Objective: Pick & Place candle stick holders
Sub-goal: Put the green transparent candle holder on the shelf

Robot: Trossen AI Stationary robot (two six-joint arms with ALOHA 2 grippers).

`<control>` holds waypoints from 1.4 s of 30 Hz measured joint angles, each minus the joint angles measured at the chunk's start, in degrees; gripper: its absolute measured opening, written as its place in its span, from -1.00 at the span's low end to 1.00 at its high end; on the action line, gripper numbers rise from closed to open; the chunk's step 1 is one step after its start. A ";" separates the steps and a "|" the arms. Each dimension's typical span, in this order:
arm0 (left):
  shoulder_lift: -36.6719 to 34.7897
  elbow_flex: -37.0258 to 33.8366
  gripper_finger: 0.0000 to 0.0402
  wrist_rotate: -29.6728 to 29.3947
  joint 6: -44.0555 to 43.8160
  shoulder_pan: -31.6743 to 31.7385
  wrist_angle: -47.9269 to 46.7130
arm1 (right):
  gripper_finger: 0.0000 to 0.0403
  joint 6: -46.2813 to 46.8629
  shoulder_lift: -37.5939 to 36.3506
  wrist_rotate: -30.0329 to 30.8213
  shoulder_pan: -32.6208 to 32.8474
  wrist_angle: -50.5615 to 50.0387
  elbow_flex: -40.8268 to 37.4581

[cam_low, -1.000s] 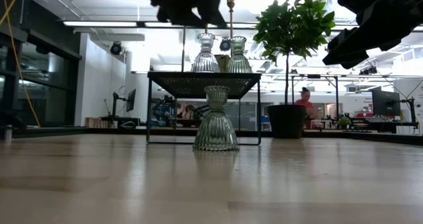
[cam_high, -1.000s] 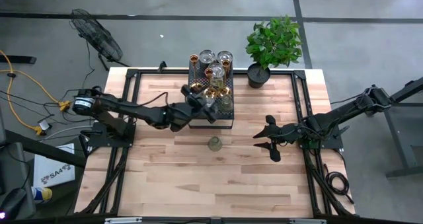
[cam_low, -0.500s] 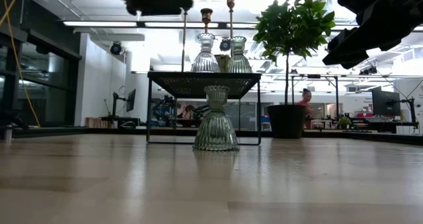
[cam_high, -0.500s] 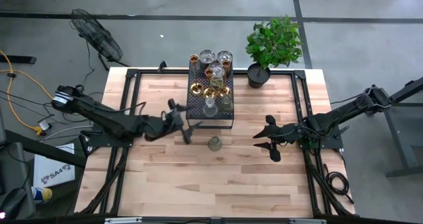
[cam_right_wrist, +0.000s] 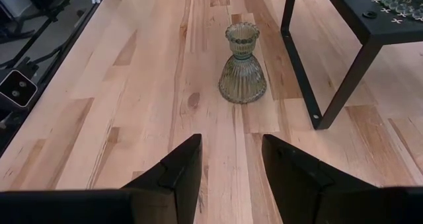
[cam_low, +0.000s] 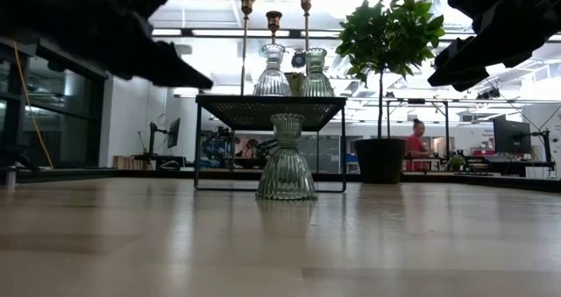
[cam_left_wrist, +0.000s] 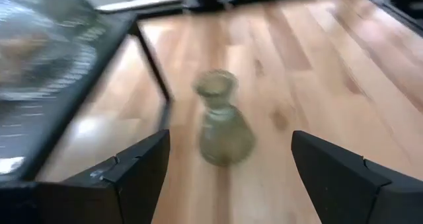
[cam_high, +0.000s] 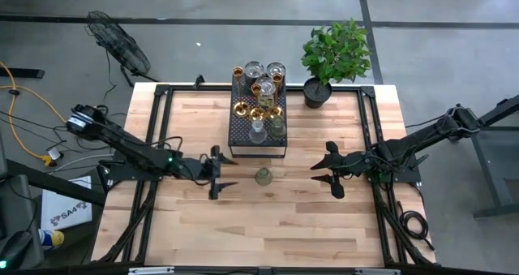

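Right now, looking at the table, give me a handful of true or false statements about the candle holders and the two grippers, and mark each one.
1. A ribbed glass holder stands alone on the table. True.
2. The left gripper grips that holder. False: it is open and beside it, apart.
3. The other holders stand on the black perforated stand. True.
4. The right gripper carries a brass holder. False: it holds nothing.
5. The potted plant lies tipped over. False: it stands upright at the table's far edge.
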 joint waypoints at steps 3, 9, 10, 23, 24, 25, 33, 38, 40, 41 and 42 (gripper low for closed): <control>4.25 0.02 0.55 2.85 0.04 -0.04 1.84 | -0.25 0.01 0.00 0.00 0.00 0.03 0.00; 15.16 0.02 0.55 3.12 0.17 -0.02 14.59 | -0.25 -0.01 0.00 0.01 0.01 0.01 0.00; 17.13 0.02 0.55 2.25 0.17 -0.02 17.20 | -0.25 0.00 0.00 0.01 0.00 0.01 0.00; 32.64 5.09 0.55 -8.17 -2.08 0.04 30.25 | -0.25 -0.01 0.02 0.01 0.00 0.01 0.00; 33.18 5.26 0.55 -8.96 -2.59 0.05 30.54 | -0.25 0.00 0.00 0.01 0.01 0.06 0.00; 33.80 5.64 0.55 -9.51 -3.05 0.07 31.21 | -0.25 0.01 0.00 0.00 0.02 0.04 0.00; 38.40 9.97 0.55 -9.69 -6.51 0.94 33.19 | -0.25 -0.01 0.00 0.01 0.02 0.05 0.00; 38.99 11.39 0.55 -13.15 -7.94 1.46 32.99 | -0.25 -0.01 0.00 0.01 0.01 0.04 0.00; 38.99 11.73 0.55 -13.16 -8.73 1.99 32.80 | -0.25 -0.01 0.00 0.01 0.01 0.03 0.00; 38.99 11.93 0.55 -12.80 -9.12 2.25 32.48 | -0.25 0.00 0.00 0.01 0.01 0.03 0.00; 38.99 12.24 0.55 -12.26 -9.27 2.50 32.34 | -0.25 0.01 0.00 0.01 0.01 0.03 0.00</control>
